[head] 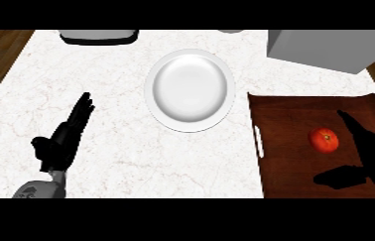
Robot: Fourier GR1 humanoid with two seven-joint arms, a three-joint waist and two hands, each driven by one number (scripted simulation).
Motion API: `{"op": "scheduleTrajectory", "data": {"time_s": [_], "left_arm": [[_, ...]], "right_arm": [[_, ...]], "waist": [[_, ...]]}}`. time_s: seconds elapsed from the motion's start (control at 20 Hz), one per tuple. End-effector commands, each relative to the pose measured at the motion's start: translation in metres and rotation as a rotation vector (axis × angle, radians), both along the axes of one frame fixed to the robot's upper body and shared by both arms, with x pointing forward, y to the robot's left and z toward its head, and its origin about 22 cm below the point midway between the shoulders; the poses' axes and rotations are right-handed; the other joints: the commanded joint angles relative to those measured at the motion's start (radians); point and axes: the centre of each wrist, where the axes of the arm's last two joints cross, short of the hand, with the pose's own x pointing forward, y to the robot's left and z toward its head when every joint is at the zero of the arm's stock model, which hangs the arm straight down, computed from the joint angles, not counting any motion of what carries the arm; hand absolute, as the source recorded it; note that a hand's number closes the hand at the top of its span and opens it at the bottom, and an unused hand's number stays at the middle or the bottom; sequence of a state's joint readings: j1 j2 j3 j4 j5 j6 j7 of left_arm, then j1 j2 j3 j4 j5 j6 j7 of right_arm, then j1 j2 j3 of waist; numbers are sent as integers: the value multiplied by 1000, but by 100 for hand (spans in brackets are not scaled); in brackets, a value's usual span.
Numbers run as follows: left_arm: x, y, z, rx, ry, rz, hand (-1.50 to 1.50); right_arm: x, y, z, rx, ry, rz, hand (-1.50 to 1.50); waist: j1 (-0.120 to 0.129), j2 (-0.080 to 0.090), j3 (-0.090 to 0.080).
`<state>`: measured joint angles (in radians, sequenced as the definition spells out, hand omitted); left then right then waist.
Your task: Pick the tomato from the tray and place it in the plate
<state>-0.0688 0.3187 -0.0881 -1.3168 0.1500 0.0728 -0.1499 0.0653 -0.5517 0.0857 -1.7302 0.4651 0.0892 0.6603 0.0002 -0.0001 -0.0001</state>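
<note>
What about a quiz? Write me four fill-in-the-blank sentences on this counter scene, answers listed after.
1. The tomato lies on the dark brown ____.
2. The white plate holds ____.
3. The right hand, fingers open, is beside the ____.
4. The left hand rests open on the view's ____ side.

Missing words: tray; nothing; tomato; left.

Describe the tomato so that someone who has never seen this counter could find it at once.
Start at the dark brown tray on the right side of the white marble counter, right of the white plate. The tomato lies near the tray's middle, beside the open right hand. It is the only red, round thing in view.
</note>
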Motion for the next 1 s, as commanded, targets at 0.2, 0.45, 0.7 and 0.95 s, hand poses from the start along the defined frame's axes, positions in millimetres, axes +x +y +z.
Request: {"op": "scheduleTrajectory", "data": {"time_s": [0.2, 0.45, 0.7, 0.95], "left_arm": [[-8, 5, 0, 4, -9, -5, 0], [-14, -5, -12, 0, 0, 4, 0], [4, 11, -2, -5, 3, 9, 0], [10, 3, 2, 5, -14, 9, 0]], "right_arm": [[18, 21, -44, -33, 30, -10, -150], [25, -20, -40, -70, 70, -41, -150], [36, -7, -44, 15, 87, 25, 150], [13, -27, -89, -16, 73, 102, 150]], "waist": [[3, 0, 0], [1, 0, 0], [-1, 0, 0], [-2, 1, 0]]}}
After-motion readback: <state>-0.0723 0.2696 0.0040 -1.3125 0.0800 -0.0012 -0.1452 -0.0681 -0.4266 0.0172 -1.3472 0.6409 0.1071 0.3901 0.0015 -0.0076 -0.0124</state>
